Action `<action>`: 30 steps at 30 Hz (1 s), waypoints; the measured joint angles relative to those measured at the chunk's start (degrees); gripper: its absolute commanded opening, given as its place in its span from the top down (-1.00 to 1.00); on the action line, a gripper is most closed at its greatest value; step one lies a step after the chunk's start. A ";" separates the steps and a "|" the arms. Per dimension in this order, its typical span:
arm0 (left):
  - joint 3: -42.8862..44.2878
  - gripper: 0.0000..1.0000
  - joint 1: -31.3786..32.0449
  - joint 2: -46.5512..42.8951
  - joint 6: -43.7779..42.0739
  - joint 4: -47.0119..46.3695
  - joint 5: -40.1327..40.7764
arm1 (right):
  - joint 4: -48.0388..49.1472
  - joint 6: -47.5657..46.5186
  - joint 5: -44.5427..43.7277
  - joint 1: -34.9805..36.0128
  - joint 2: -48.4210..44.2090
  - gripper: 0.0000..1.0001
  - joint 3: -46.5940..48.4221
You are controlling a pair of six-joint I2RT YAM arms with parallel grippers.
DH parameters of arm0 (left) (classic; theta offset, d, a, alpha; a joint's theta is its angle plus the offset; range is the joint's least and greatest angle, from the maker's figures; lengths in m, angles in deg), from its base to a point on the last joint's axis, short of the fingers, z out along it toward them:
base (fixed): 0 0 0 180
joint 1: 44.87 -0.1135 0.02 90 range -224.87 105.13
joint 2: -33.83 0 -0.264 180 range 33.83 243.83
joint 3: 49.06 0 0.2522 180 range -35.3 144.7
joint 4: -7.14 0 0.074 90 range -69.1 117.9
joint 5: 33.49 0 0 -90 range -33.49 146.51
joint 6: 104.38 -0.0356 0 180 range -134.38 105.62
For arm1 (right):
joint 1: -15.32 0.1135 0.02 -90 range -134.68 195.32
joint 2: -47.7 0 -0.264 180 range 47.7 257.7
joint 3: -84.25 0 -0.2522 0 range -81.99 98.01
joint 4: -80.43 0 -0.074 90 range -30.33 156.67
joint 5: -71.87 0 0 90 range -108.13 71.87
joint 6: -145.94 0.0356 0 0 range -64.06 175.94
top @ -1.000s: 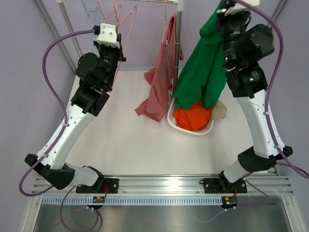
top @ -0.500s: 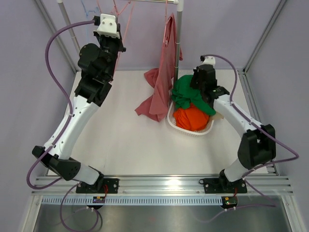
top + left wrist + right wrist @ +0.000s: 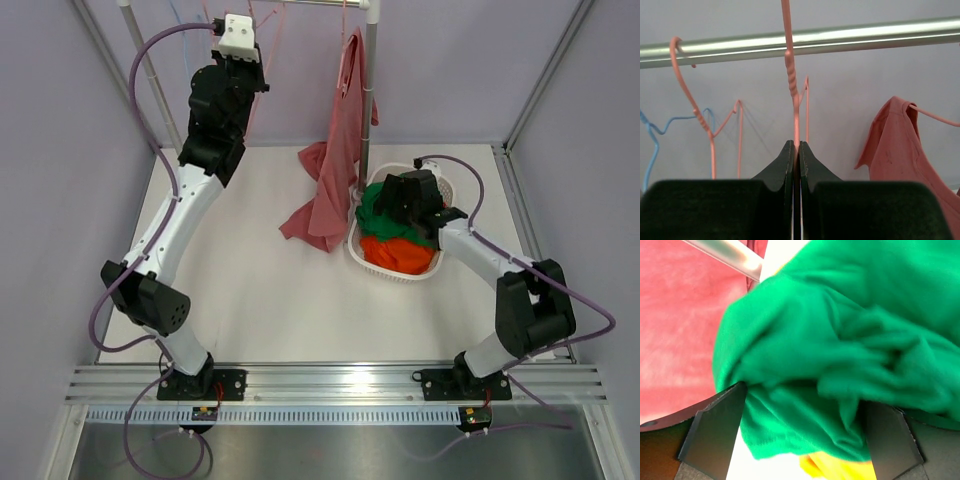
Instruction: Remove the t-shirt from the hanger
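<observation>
Down from high beside the rack a second ago, the right arm now reaches low over the white basket (image 3: pixel 400 276), and the green t-shirt (image 3: pixel 374 206) that hung from it then lies bunched in the basket on top of an orange garment (image 3: pixel 396 250). The right tool (image 3: pixel 802 430) has gone from closed to wide apart: its two dark fingers (image 3: pixel 715 422) stand at either side of the wrist view, and loose folds of the green cloth fill the gap between them, touching both inner faces. The left arm has stretched further up toward the steel rail (image 3: pixel 850 36). The left tool (image 3: pixel 796 147) is pressed together on the thin wire neck of a pink hanger (image 3: pixel 789 75), just below its twisted part; the wire runs up across the rail and out of the top of the picture. A second pink hanger (image 3: pixel 690 102) and a blue hanger (image 3: pixel 651 136) hang further left on the same rail. A red t-shirt (image 3: pixel 340 150) hangs at the right, its lower part trailing onto the desk (image 3: pixel 250 290) beside the basket.
</observation>
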 measured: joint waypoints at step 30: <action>4.09 0.36 -6.40 7.61 7.50 0.33 -5.11 | -14.60 -13.51 -8.79 -0.07 -25.77 -0.99 14.56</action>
